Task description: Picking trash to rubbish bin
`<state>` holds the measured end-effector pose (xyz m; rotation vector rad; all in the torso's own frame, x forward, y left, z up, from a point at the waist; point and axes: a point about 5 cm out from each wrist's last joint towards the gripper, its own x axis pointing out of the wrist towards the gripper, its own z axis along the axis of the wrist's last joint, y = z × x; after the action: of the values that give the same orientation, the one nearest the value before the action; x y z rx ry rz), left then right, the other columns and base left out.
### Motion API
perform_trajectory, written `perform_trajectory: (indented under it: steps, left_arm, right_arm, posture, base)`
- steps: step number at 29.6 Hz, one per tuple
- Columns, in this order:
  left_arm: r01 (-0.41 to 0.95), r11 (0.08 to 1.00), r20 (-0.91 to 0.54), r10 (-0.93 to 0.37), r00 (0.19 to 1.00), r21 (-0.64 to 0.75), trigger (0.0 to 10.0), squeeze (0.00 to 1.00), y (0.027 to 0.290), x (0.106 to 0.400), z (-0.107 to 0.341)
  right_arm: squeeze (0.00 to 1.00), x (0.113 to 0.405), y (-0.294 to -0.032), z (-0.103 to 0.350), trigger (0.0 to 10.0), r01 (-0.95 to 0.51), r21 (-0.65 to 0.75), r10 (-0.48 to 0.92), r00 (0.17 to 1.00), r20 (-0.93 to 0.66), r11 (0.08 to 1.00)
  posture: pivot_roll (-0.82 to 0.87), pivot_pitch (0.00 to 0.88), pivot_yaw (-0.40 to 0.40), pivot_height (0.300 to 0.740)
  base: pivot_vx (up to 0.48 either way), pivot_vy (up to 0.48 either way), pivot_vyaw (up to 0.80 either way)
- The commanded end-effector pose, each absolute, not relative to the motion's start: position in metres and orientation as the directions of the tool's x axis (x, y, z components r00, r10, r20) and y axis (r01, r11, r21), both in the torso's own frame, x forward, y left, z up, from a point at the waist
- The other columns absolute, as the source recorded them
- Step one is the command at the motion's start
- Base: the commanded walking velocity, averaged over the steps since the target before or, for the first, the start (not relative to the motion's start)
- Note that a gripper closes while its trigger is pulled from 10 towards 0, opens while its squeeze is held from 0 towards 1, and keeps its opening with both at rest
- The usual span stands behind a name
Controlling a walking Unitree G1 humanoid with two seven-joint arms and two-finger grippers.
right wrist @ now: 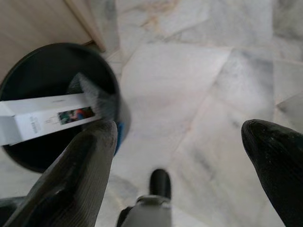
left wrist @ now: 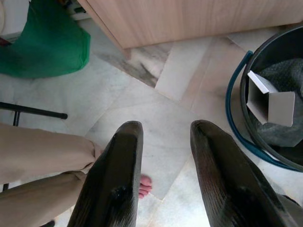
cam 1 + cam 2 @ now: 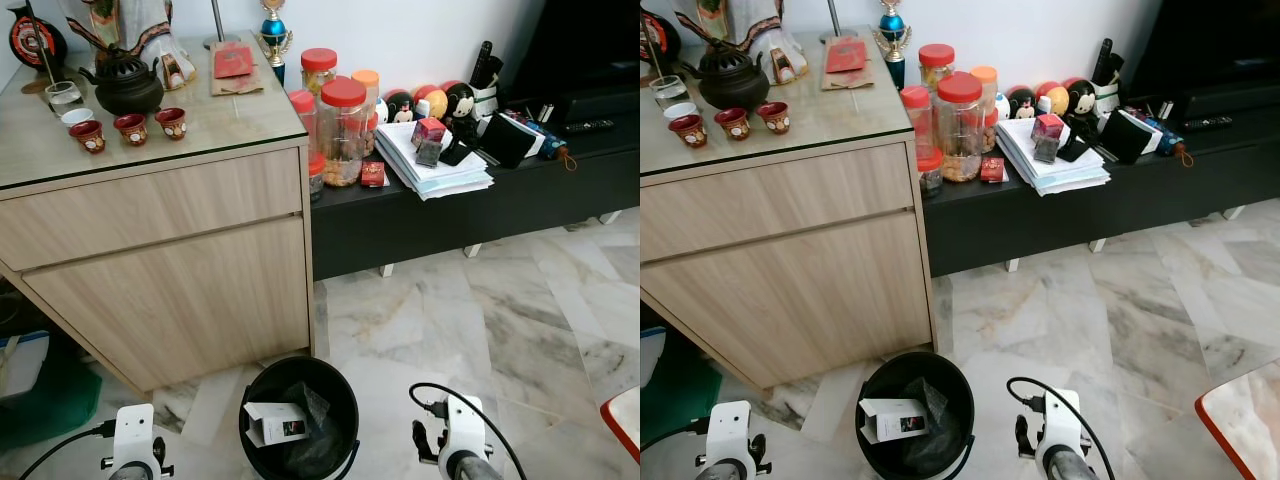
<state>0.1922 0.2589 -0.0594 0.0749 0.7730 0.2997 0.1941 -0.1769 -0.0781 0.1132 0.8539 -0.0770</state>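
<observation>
Rubbish bin (image 3: 255, 395): round, black, open-topped, with a blue hoop handle hanging at its side; stands upright on the marble floor just before the wooden cabinet's corner. Crumpled grey bubble wrap inside.
Trash, white carton (image 3: 274, 423): oblong, small printed picture on one face; lies tilted inside the bin on the bubble wrap.

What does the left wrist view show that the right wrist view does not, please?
The left wrist view takes in a green bag, a person's trouser leg and bare toes, with the left gripper open over the floor. The right wrist view takes in the printed side of the white box and the right gripper, open wide. Both views include the black bin, the box lying in it, the wooden cabinet and the marble floor.
</observation>
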Motion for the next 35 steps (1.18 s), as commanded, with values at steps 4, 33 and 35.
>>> perform_trajectory:
  steps: [4, 33, 35]
  left_arm:
    - [-0.233, 0.956, -0.706, 0.291, 0.646, 0.181, 10.0, 0.0, 0.258, 0.181, -0.066]
    - [-0.25, 0.953, -0.699, 0.295, 0.651, 0.169, 10.0, 0.0, 0.26, 0.185, -0.064]
    - [-0.254, 0.952, -0.699, 0.298, 0.65, 0.17, 10.0, 0.0, 0.26, 0.185, -0.064]
  right_arm:
    - [0.0, 0.183, -0.16, -0.085, 10.0, 0.094, 0.114, 0.031, 0.624, -0.78, 0.989]
    - [0.0, 0.19, -0.152, -0.082, 10.0, 0.066, 0.138, 0.066, 0.634, -0.771, 0.988]
    - [0.0, 0.19, -0.152, -0.082, 10.0, 0.066, 0.139, 0.066, 0.634, -0.77, 0.988]
  posture:
    - [-0.08, 0.0, 0.022, 0.74]
    - [-0.07, 0.0, 0.023, 0.74]
    - [-0.07, 0.0, 0.022, 0.74]
  base:
    - [0.0, 0.0, 0.0]
    - [-0.135, 0.0, 0.0]
    - [-0.259, 0.0, 0.0]
